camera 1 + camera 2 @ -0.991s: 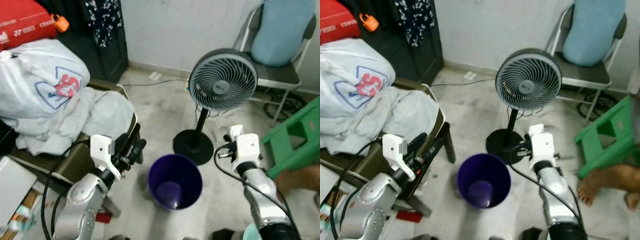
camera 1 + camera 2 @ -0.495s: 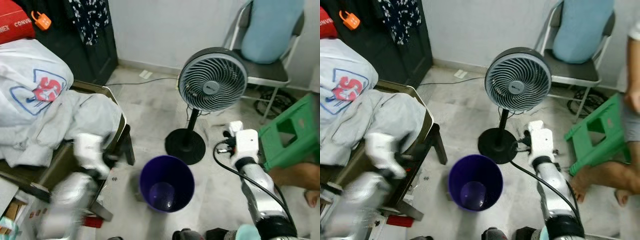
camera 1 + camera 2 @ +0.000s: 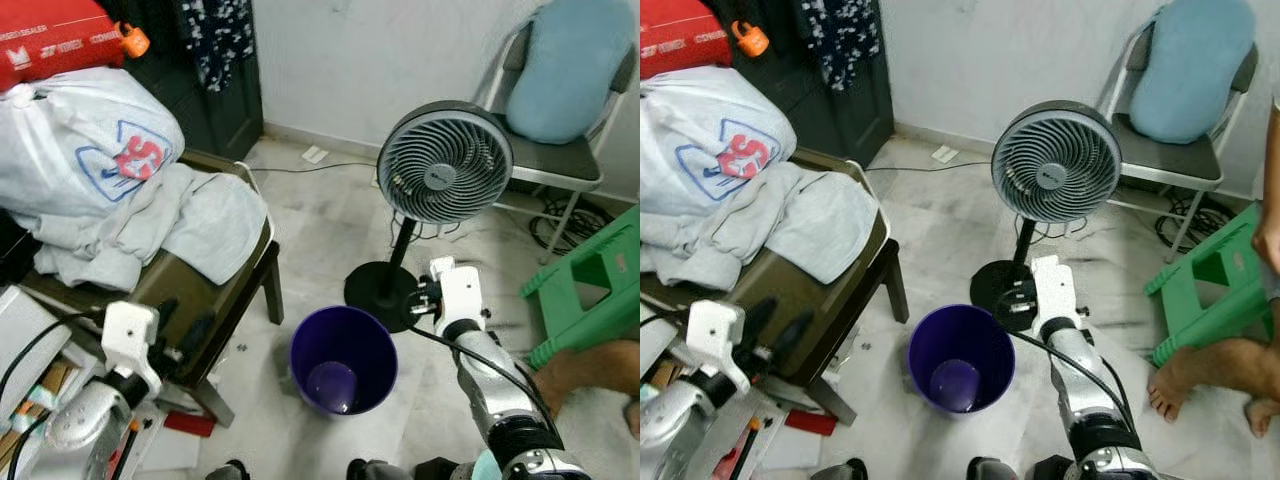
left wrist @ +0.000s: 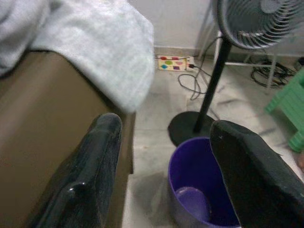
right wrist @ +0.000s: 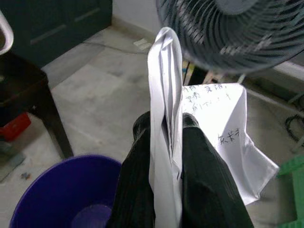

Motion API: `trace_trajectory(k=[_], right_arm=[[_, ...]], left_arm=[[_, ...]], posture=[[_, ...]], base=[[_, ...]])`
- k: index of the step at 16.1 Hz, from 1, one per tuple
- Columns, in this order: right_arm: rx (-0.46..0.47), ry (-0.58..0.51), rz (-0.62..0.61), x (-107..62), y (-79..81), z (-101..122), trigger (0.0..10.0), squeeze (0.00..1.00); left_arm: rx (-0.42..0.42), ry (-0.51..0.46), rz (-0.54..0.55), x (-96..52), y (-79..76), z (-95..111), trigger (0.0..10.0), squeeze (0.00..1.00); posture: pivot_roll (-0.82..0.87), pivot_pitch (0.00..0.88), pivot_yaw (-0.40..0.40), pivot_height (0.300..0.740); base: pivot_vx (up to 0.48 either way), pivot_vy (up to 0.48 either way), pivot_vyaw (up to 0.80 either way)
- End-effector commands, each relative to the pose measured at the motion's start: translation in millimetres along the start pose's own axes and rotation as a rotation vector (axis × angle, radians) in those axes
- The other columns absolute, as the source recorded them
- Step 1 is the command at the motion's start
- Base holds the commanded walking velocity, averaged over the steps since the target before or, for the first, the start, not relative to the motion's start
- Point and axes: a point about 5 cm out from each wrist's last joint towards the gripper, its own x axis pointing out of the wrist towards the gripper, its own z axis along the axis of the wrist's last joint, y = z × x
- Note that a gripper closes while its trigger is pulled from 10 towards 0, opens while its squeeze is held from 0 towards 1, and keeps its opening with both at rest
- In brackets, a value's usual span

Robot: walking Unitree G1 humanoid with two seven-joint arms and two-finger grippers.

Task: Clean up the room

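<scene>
Paper [image 5: 190,118] is pinched between the closed fingers of the right gripper [image 5: 164,128], now brought nearer the purple bin [image 3: 343,360] for dropping, while the left gripper [image 4: 161,156], lowered by the brown table, is spread empty.

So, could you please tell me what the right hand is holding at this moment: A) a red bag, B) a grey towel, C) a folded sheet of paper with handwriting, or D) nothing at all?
C: in the right wrist view the right hand is shut on a folded white sheet of paper with handwriting, to the right of the purple bin.
</scene>
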Motion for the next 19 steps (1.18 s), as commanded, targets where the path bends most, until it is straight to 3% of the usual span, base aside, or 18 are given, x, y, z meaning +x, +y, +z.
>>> trace_trajectory(k=[1,4,8,10,15,17,19], right_arm=[[0.006,0.021,-0.007,0.7,3.3,-4.4,10.0,0.0],[0.017,0.052,-0.029,-0.8,1.6,-11.4,10.0,0.0],[0.022,0.075,-0.045,-3.0,3.3,-19.7,10.0,0.0],[0.022,0.089,-0.049,-4.4,5.4,-23.9,10.0,0.0],[0.052,0.095,-0.054,-1.4,13.7,-22.9,10.0,0.0],[0.089,0.131,-0.016,1.0,25.1,-24.7,10.0,0.0],[0.066,0.185,0.023,-0.4,38.8,-31.4,10.0,0.0]], left_arm=[[0.064,-0.006,-0.067,-4.6,-9.4,7.4,10.0,0.0],[0.14,-0.016,-0.197,-10.7,-27.8,16.3,10.0,0.0],[0.134,-0.049,-0.276,-8.5,-39.8,30.3,10.0,0.0],[0.169,-0.043,-0.298,-9.0,-44.1,32.1,10.0,0.0],[0.214,-0.029,-0.297,-12.0,-40.4,38.1,10.0,0.0],[0.223,-0.015,-0.309,-17.1,-42.4,40.0,10.0,0.0],[0.247,-0.007,-0.319,-19.0,-41.7,42.1,10.0,0.0]], posture=[[0.0,0.245,-0.006,0.74],[0.02,0.267,0.006,0.74],[0.04,0.298,0.036,0.74],[0.05,0.313,0.052,0.74],[0.09,0.357,0.088,0.74],[0.11,0.371,0.108,0.74],[0.13,0.38,0.118,0.74]], base=[[0.0,0.0,0.0],[0.0,0.0,0.0],[0.0,0.0,0.0],[0.0,0.0,0.0],[0.0,0.0,0.0],[0.0,0.0,0.0],[0.0,0.0,0.0]])
